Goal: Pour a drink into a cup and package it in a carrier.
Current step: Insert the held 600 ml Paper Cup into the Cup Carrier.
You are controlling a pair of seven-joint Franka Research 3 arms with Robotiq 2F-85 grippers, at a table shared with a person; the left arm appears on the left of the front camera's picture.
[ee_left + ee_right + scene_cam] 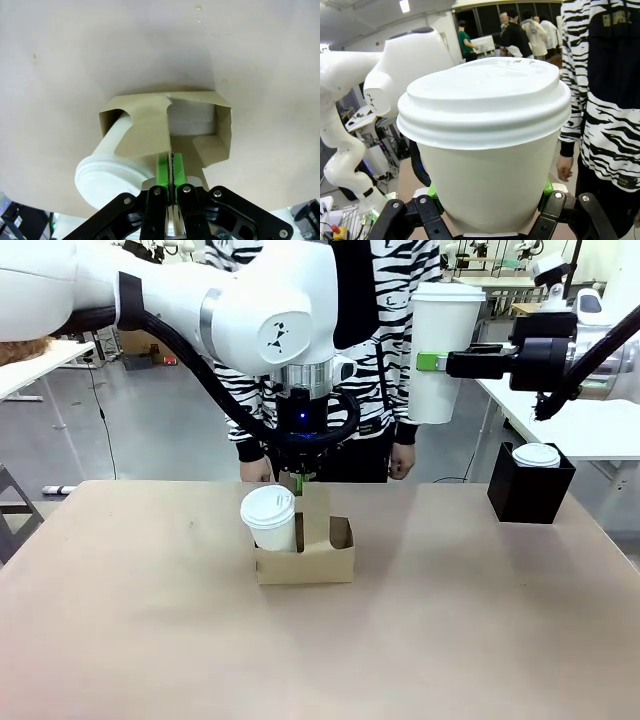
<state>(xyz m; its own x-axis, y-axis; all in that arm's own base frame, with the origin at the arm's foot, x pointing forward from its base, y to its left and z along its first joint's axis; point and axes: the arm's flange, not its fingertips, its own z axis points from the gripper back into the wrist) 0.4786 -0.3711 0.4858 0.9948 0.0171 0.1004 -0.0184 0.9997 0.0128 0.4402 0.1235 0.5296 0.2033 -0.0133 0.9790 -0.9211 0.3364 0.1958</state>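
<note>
From the front, the carrier [320,562] sat on the table [150,620] near its middle, long side running across the picture and handle tab [316,515] standing upright. A white cup [270,520] stood in its left pocket, lid up, long axis near vertical with a slight lean to the robot's left. The left arm reached in to the middle, its wrist turned straight down, and the left gripper [300,481] was at the top of the tab. The right gripper [432,362] lay level, fingers pointing toward picture left, clamped on a raised cup [441,345] that hung upright, lid on top, well above the table. A black box [530,490] stood at the table's right.

Seen from the left wrist, the left gripper [170,167] was pinched tight on the tab's [147,131] edge. The carrier [225,135] lay below, with the white cup [107,167] slanting from its pocket toward the lower left.

In the right wrist view, the right gripper [490,192] grasped the raised cup [487,160] by its sides, below the lid. A person's hand [564,167] hung beyond it.
</note>
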